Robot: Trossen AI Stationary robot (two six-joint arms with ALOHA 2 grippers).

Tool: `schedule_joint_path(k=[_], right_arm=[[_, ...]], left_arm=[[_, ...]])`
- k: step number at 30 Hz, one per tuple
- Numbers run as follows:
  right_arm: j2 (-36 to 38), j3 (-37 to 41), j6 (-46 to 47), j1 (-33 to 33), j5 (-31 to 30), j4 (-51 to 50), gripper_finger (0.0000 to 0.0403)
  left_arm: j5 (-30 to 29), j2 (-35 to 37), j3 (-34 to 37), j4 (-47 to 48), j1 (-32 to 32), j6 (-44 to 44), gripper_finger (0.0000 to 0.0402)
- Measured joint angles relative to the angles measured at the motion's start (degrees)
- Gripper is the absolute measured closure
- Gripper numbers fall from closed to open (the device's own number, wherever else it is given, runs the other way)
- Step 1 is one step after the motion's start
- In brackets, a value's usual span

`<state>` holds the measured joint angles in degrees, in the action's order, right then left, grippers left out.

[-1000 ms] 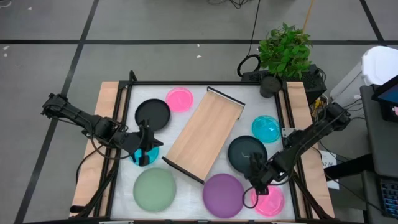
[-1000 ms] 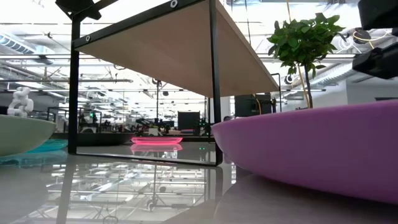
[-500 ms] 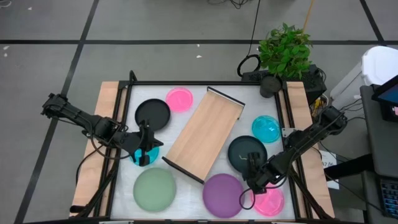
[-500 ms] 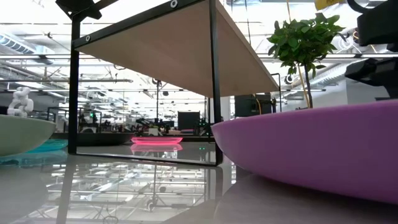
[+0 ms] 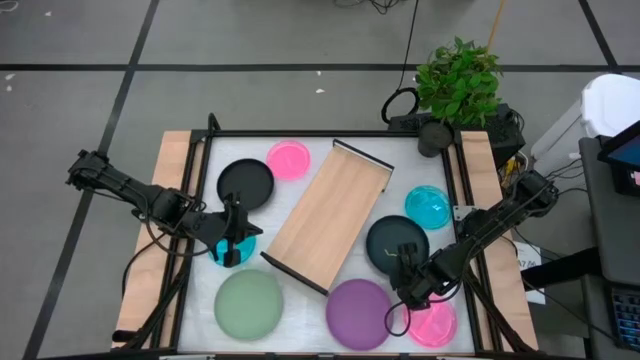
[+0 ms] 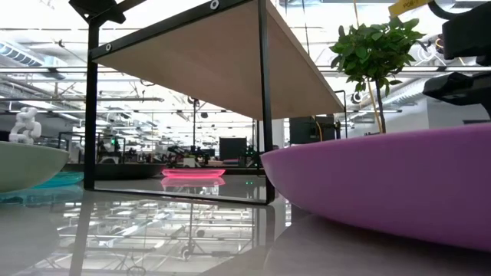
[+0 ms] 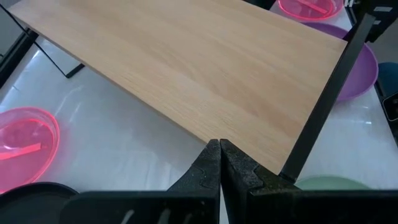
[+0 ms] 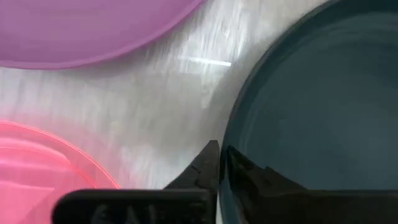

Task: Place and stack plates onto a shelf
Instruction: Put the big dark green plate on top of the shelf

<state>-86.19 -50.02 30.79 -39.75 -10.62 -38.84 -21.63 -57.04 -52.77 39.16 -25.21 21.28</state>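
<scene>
The right hand (image 5: 408, 290) has just closed on the round dark teal plastic plate's (image 5: 392, 240) rim, fingers pinching it; the left hand (image 5: 232, 250) waits closed.

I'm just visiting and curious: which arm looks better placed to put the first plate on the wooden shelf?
Likely the right. The right gripper is pinching the rim of the dark teal plate, beside the empty shelf. The left gripper is shut, holding nothing, over a cyan plate.
</scene>
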Motion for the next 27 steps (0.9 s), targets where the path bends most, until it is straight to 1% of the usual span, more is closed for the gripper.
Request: schedule_joint_path(k=[9, 17, 20, 24, 27], right_arm=[[0.1, 0.0, 3.2, 0.0, -0.1, -0.2, 0.04], [1.4, -0.4, 7.9, 0.0, 0.2, -2.2, 0.0402], [1.4, -2.5, 9.0, -0.5, 0.2, -5.9, 0.0402], [1.4, -7.3, 9.2, -0.7, 0.1, -10.7, 0.0402], [1.4, -11.6, 9.2, -1.2, -1.5, -14.6, 0.0402]], left_arm=[[0.0, 0.0, 0.0, 0.0, 0.0, -0.1, 0.04], [0.0, 0.0, 0.0, 0.0, 0.0, -0.6, 0.04], [0.0, 0.0, 0.0, 0.0, 0.0, -0.6, 0.04], [0.0, 0.0, 0.0, -0.3, 0.0, -1.3, 0.04], [0.0, 0.0, 0.0, -0.4, 0.0, -1.5, 0.04]])
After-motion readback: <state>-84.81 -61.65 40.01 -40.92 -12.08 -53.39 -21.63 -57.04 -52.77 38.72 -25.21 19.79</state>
